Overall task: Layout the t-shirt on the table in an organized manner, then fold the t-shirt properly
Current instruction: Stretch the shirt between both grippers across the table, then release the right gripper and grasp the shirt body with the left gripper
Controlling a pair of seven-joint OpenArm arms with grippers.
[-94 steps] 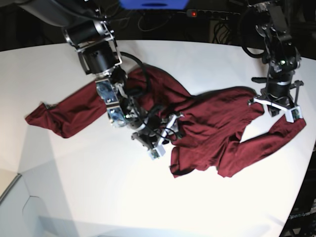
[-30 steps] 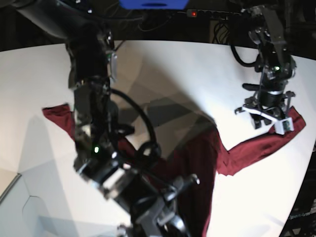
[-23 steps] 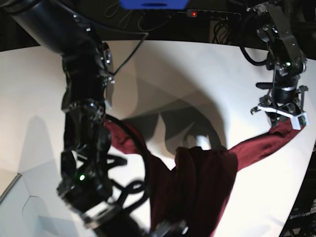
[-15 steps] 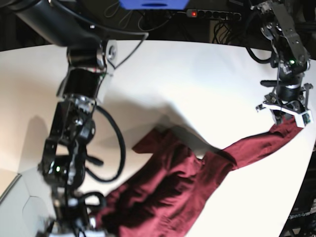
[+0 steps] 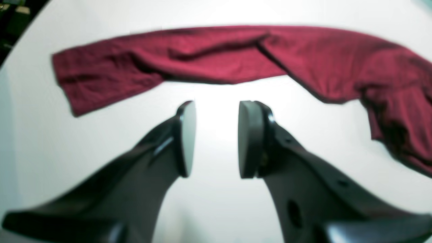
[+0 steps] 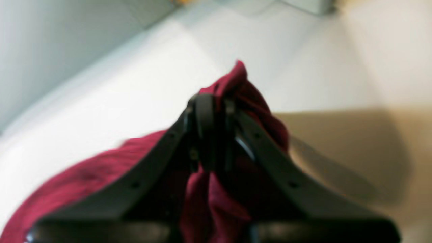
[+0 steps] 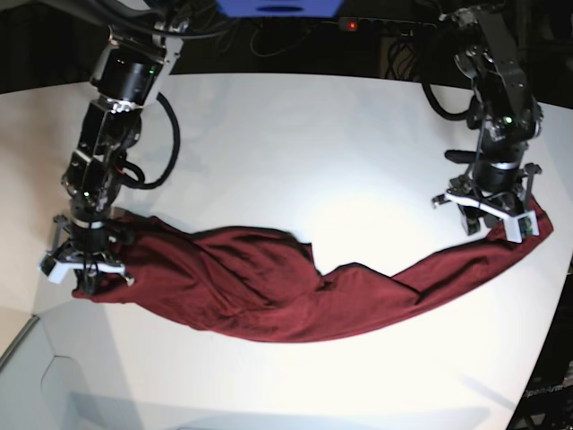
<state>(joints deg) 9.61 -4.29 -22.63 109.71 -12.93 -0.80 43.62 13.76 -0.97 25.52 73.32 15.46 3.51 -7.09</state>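
Observation:
The dark maroon t-shirt lies stretched in a long crumpled band across the white table. My right gripper, at the left of the base view, is shut on the shirt's left end. The right wrist view shows its jaws pinching bunched cloth. My left gripper, at the right of the base view, is open and empty well above the table beside the sleeve end. In the left wrist view the open gripper has the flat sleeve lying past it.
A power strip with a red light, cables and a blue object are behind the table's far edge. The table's curved edge runs at the lower left and at the far right.
My right arm has swung left across the table, dragging the shirt out into a long flat band. My left gripper has barely moved and now stands open beside the sleeve.

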